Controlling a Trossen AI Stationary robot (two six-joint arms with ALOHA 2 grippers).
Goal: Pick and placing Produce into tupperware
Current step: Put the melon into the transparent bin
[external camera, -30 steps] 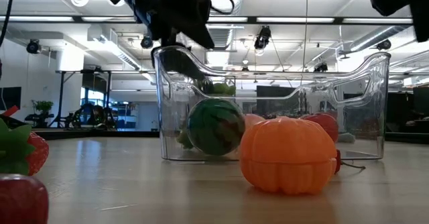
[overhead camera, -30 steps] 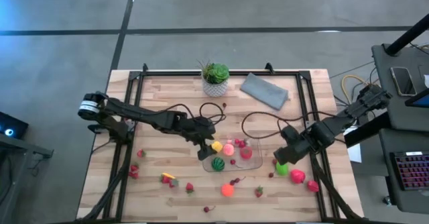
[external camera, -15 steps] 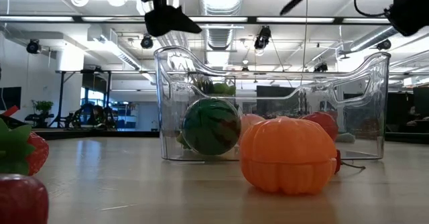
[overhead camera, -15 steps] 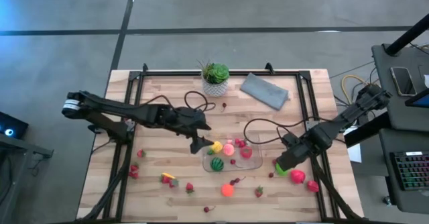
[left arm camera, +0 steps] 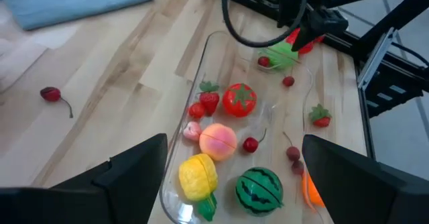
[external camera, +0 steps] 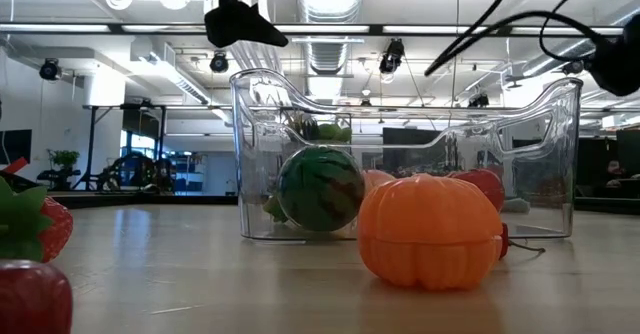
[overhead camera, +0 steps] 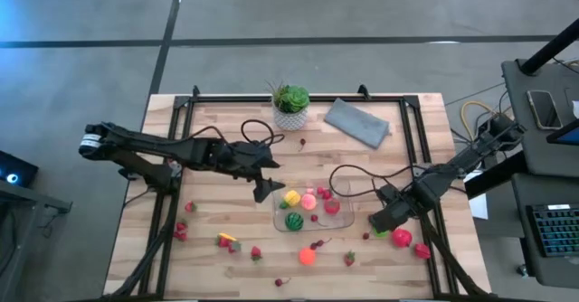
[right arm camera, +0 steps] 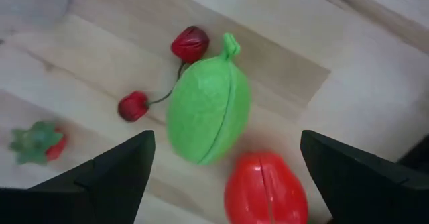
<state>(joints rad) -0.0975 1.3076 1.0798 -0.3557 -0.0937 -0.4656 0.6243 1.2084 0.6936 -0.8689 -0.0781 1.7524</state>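
Note:
The clear tupperware (overhead camera: 312, 207) rests flat on the wooden table and holds a striped melon (left arm camera: 258, 190), a yellow fruit (left arm camera: 198, 175), a peach (left arm camera: 218, 141), a tomato (left arm camera: 239, 100), a strawberry and cherries. My left gripper (overhead camera: 263, 188) hangs open above the table, just left of the tupperware. My right gripper (overhead camera: 381, 222) points down, open, over a green fruit (right arm camera: 208, 110) lying on the table. Its fingers stand on either side of the fruit without touching it. Beside the green fruit lie a red fruit (right arm camera: 265, 187) and a cherry pair (right arm camera: 190, 43).
More produce is scattered near the front edge: an orange pumpkin (overhead camera: 308, 256), strawberries (overhead camera: 255, 252), red pieces (overhead camera: 422, 250) and others at the left (overhead camera: 180, 232). A potted plant (overhead camera: 290, 106) and a folded grey cloth (overhead camera: 356, 121) sit at the back. A black frame (overhead camera: 412, 148) runs along the table's sides.
My left gripper has risen and drawn back from over the tupperware's left end toward the table's left, staying open. My right gripper has come down toward the green fruit and shifted slightly toward the near edge.

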